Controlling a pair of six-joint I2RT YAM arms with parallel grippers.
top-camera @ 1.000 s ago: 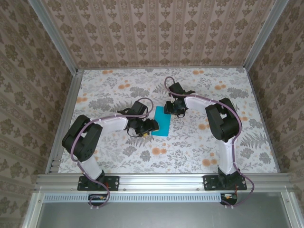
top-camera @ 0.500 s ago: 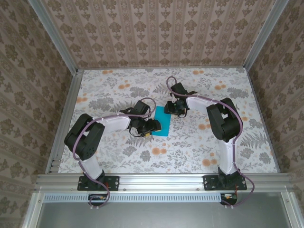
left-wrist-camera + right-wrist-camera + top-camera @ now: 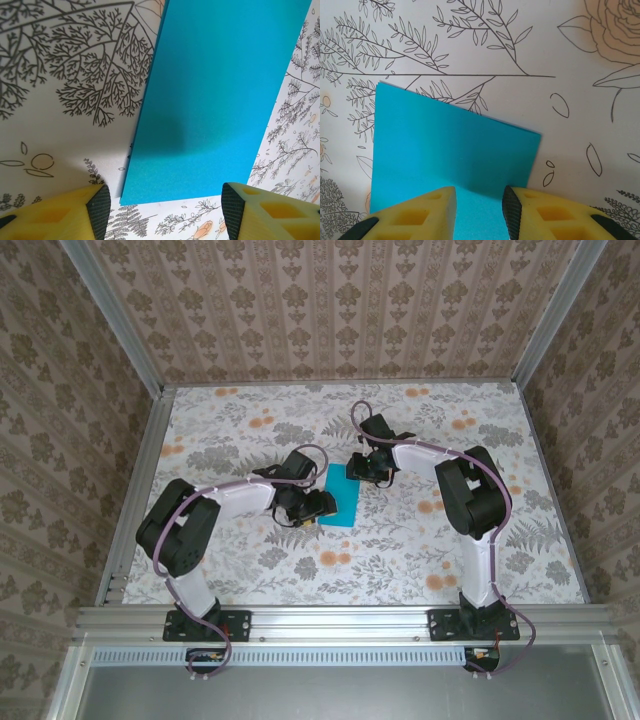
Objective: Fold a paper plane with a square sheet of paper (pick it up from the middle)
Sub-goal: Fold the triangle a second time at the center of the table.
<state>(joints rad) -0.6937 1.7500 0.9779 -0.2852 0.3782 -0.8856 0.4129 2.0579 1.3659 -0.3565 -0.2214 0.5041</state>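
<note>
The teal sheet of paper [image 3: 341, 498] lies flat on the flowered table as an oblong, longer than it is wide. A paper plane is out of view. My left gripper [image 3: 309, 513] is low at the paper's near-left corner and stands open. Its black pads [image 3: 98, 210] are wide apart, and the paper's near edge [image 3: 200, 125] lies just beyond them. My right gripper [image 3: 366, 473] hovers over the far end. Its jaws are only a narrow gap apart, with the paper [image 3: 450, 145] showing under and between the fingertips [image 3: 511, 212]. A shaded line crosses the paper just ahead of them.
The flowered tabletop [image 3: 433, 540] spreads all round the paper. Metal rails [image 3: 140, 480] and patterned walls close it in on the left, right and back. Both arm bases stand on the near rail [image 3: 340, 618].
Over the first half second my left arm shifted slightly to the right, towards the paper. Nothing visible has moved since. The paper lies where it was.
</note>
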